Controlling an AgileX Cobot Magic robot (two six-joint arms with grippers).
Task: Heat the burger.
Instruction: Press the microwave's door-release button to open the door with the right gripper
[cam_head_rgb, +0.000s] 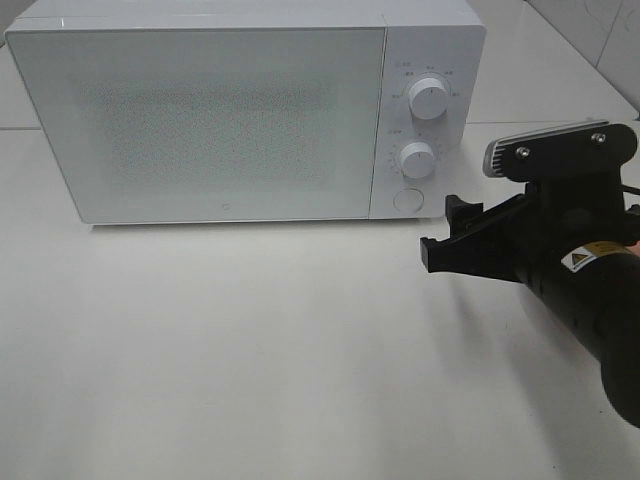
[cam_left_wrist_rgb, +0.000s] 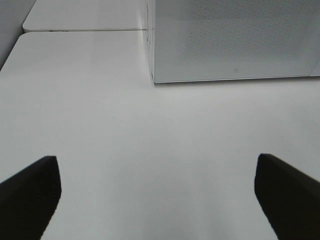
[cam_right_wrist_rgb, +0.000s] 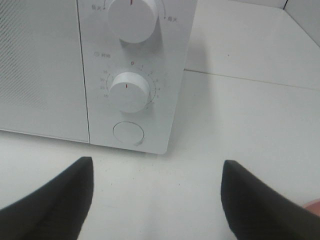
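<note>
Right gripper (cam_head_rgb: 440, 231) wide-jawed, arm (cam_head_rgb: 590, 295) half off-frame

On the microwave (cam_head_rgb: 440, 45) control panel, beside the upper knob (cam_right_wrist_rgb: 132, 17): small grey Chinese characters, the pair on one side legible as 高火, the pair on the other side cut off and blurred. Above the lower knob (cam_right_wrist_rgb: 128, 91): a "0" at the top of its scale, with more tiny numbers around the ring, too small to read. Next to that scale: a clock symbol and two small Chinese characters, not clearly legible. Low on the door (cam_head_rgb: 200, 110): a tiny grey logo (cam_head_rgb: 222, 211), unreadable. On the right arm (cam_head_rgb: 590, 300): a white sticker (cam_head_rgb: 575, 262) with a yellow warning triangle, no readable words.
</note>
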